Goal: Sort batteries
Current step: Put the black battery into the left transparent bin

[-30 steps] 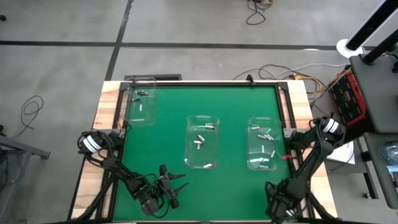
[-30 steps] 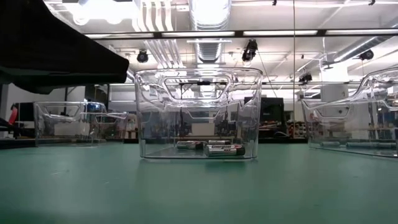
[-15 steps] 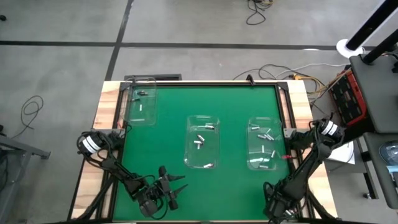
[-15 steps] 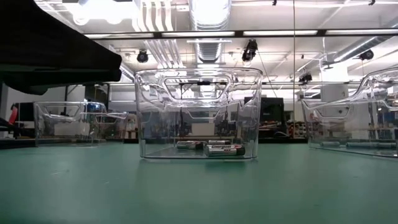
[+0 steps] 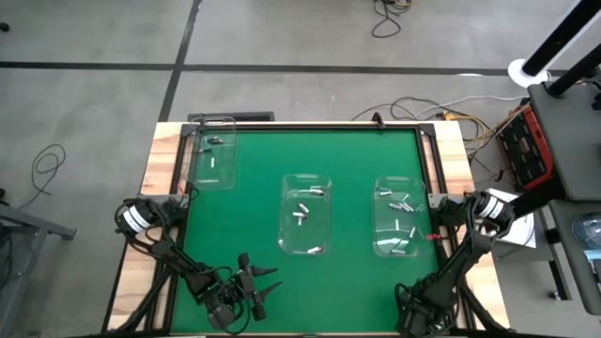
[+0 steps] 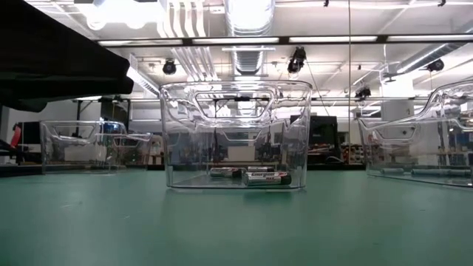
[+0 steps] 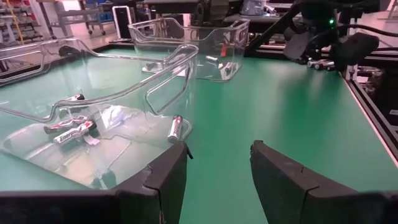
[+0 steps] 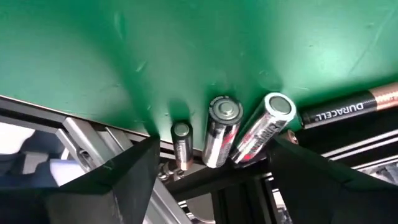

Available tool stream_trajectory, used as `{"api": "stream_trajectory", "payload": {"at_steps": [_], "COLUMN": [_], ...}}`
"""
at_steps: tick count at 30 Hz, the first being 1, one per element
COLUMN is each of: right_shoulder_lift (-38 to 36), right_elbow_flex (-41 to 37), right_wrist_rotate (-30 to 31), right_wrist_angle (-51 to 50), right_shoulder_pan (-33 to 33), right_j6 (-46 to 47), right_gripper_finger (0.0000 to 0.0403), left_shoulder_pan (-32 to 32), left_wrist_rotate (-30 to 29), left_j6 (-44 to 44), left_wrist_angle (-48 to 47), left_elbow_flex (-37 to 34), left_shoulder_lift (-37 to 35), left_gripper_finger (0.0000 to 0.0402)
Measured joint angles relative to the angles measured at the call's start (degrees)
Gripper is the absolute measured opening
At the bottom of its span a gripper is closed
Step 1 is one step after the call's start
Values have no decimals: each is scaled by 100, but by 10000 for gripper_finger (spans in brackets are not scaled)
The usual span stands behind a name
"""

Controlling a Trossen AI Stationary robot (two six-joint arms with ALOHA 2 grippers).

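Hovering with fingers spread, the right gripper faces four batteries at the table's near right edge; small, rigid, slick cylinders, best pinched mid-body. Left gripper waits, parted.

Flat green mat framed by pale wooden table edges. Three clear rectangular plastic bins: one at far left corner, one mid-mat, one toward right edge. Grey concrete floor beyond, crossed by dark lines and loose cables.
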Motion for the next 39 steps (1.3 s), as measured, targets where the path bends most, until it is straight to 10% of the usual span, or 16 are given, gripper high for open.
{"api": "stream_trajectory", "payload": {"at_steps": [26, 39], "right_shoulder_lift": [-193, -351], "right_elbow_flex": [992, 703], "right_wrist_rotate": [1135, 1162], "right_wrist_angle": [-3312, -2967], "right_shoulder_pan": [-271, -37], "right_j6": [-877, 88], "right_gripper_finger": [210, 210], "left_shoulder_pan": [0, 0], "left_wrist_rotate": [-41, -41], "left_j6": [7, -99], "left_wrist_angle": [2, 2], "left_elbow_flex": [0, 7], "left_shoulder_lift": [0, 0], "left_gripper_finger": [157, 157]}}
